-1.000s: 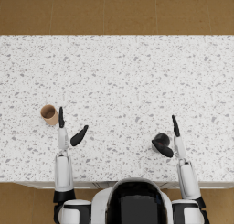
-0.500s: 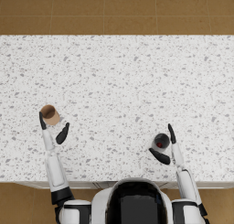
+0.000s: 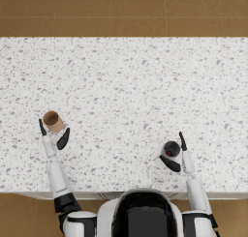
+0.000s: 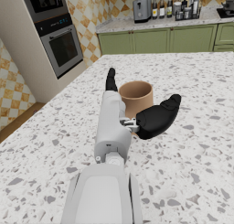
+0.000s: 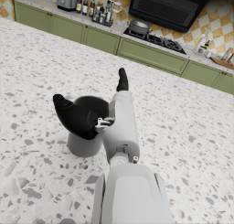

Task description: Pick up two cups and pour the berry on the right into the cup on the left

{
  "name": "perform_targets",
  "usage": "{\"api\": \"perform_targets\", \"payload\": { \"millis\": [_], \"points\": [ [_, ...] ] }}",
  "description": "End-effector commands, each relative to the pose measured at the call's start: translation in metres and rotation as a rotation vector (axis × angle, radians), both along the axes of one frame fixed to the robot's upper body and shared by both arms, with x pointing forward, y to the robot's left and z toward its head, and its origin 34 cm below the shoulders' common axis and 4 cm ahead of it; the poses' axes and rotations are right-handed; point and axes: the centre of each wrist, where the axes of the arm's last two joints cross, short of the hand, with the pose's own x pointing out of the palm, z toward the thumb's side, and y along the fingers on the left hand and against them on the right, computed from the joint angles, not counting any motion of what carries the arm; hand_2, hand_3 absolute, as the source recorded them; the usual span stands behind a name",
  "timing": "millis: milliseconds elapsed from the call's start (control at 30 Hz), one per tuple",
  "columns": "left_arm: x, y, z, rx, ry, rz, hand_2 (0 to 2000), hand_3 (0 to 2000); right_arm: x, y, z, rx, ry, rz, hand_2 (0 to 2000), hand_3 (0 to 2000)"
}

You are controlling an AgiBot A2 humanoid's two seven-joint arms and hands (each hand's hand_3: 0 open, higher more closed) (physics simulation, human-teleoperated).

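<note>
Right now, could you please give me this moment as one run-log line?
left hand: around brown cup, grip unclear | right hand: around dark cup, grip unclear | berry: in dark cup | pour: not started

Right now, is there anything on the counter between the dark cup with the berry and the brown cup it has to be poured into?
Nothing visible. Only bare speckled counter lies between the dark cup by the right hand and the brown cup by the left hand.

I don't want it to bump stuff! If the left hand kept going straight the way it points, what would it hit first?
Probably nothing: beyond the left hand lies only bare counter. The brown cup already sits between its fingers.
</note>
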Motion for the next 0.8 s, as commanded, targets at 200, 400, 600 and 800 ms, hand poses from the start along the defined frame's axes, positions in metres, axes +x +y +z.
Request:
{"api": "perform_targets", "payload": {
  "millis": [200, 400, 600, 800],
  "points": [
    [0.011, -0.001, -0.004, -0.020, 0.017, -0.003, 0, 0, 0.003, -0.008, -0.024, -0.003, 0.087, -0.044, 0, 0],
    [0.020, 0.002, -0.011, -0.046, 0.042, 0.019, 0, 0, 0.005, -0.005, -0.030, 0.010, 0.105, -0.045, 0, 0],
    [0.033, 0.006, -0.014, -0.077, 0.061, 0.035, 0, 0, 0.004, 0.003, -0.035, 0.025, 0.122, -0.027, 0, 0],
    [0.047, 0.010, -0.025, -0.120, 0.115, 0.049, 0, 0, 0.005, 0.004, -0.040, 0.032, 0.137, -0.036, 0, 0]
  ]
}}
